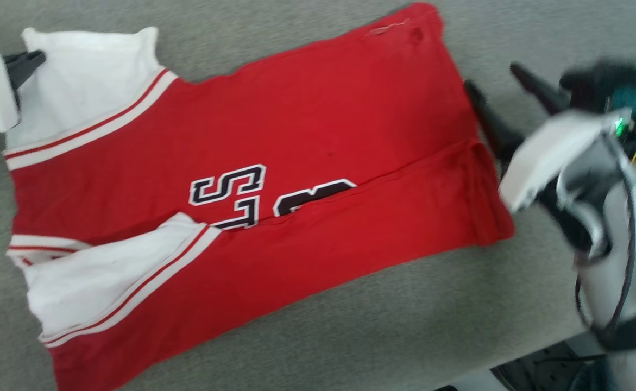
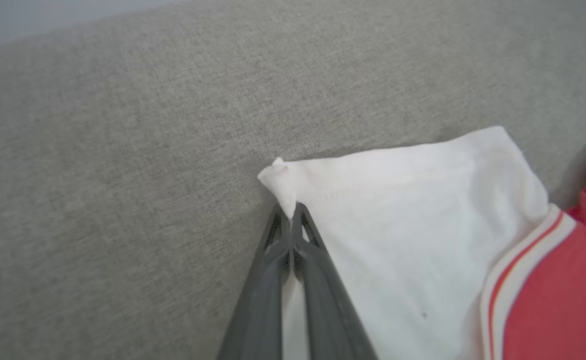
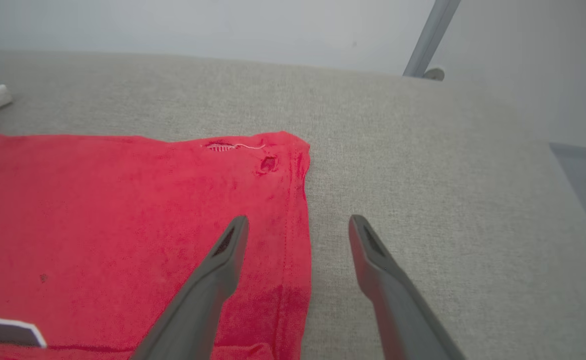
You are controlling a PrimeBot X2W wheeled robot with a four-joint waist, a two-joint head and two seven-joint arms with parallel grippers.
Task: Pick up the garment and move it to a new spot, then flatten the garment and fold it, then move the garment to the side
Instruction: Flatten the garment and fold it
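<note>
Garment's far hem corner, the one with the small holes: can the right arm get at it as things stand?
Probably yes. The right gripper is open, its fingers straddling the hem edge of the garment, and the hem corner lies flat just ahead of them on the grey surface with nothing between.

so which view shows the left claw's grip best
The left wrist view: up close, the left claw is shut on a white sleeve corner of the garment. The head view shows a dark fingertip at that sleeve's edge; the right wrist view, a distant white scrap.
</note>
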